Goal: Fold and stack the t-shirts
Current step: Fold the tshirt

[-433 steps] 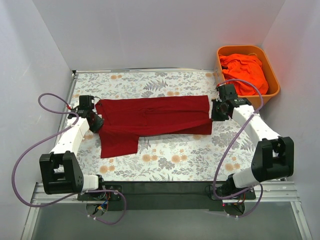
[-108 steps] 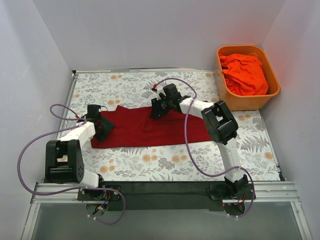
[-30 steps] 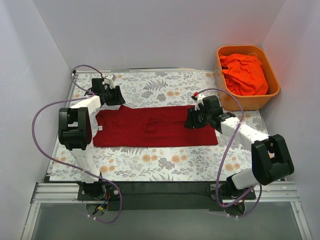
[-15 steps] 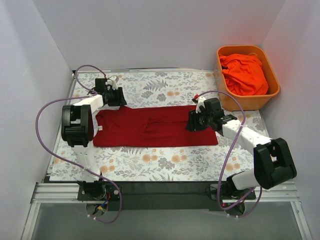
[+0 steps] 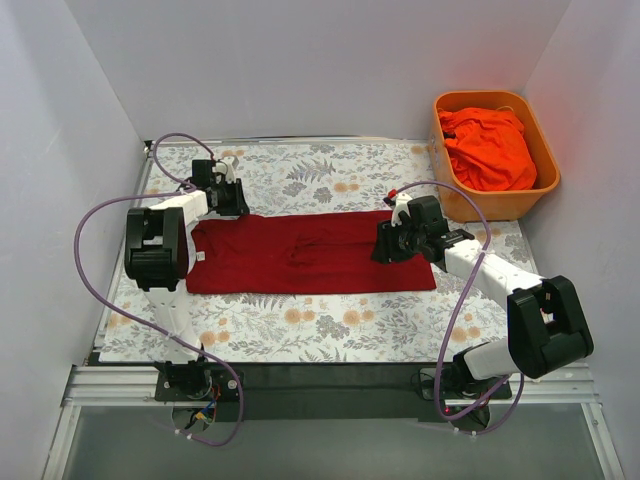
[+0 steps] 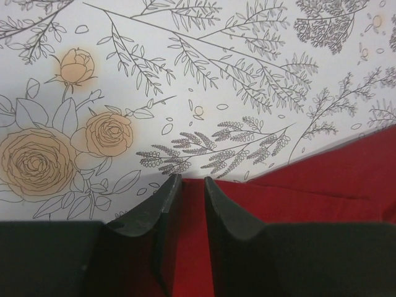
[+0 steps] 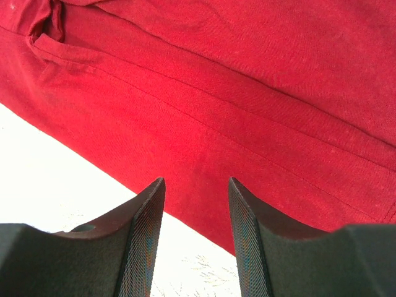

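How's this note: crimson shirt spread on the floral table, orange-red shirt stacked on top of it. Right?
Wrong on the orange-red shirt: the top external view shows it bunched in the orange tub, not stacked. The crimson shirt does lie on the floral table.

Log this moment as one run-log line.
crimson t-shirt: laid flat | left claw: narrow, at far-left corner, grip unclear | right claw: open over right edge | orange t-shirt: in tub

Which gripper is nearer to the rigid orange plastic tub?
Right. The right gripper is over the right end of the dark crimson t-shirt, just left of the orange plastic tub; the left gripper is at the shirt's far left corner.
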Controlling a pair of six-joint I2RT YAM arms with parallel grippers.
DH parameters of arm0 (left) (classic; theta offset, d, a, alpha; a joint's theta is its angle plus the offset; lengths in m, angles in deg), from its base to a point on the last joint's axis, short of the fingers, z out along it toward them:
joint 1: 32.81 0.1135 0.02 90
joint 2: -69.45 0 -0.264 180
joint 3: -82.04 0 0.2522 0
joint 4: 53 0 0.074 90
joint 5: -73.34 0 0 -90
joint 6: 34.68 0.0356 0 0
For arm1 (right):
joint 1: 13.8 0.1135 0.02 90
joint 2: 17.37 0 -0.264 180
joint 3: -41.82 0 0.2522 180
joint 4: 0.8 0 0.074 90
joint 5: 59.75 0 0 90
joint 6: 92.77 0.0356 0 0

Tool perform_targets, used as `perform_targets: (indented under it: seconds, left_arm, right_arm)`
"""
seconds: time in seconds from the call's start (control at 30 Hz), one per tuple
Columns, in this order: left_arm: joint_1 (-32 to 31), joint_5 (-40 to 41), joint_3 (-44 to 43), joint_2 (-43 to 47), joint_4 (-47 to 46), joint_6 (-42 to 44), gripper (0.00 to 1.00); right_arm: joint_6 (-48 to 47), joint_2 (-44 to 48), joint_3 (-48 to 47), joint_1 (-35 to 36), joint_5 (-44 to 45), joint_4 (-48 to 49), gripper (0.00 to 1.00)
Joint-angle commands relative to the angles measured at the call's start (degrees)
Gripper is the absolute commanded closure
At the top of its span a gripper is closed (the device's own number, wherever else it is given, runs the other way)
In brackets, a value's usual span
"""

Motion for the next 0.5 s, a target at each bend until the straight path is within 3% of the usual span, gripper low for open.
perform_targets:
  seconds: [0.0,0.47]
  left_arm:
    - [0.0,-0.6,0.4,-0.3,-0.4,1.0,0.78]
    - [0.0,4.8,1.3,-0.3,-0.1,2.0,0.68]
  right_arm:
    - [-0.7,1.4,0.1,0.1,-0.8,0.5,0.55]
    - [-1.0,1.7,0.6,0.1,-0.7,0.6,0.56]
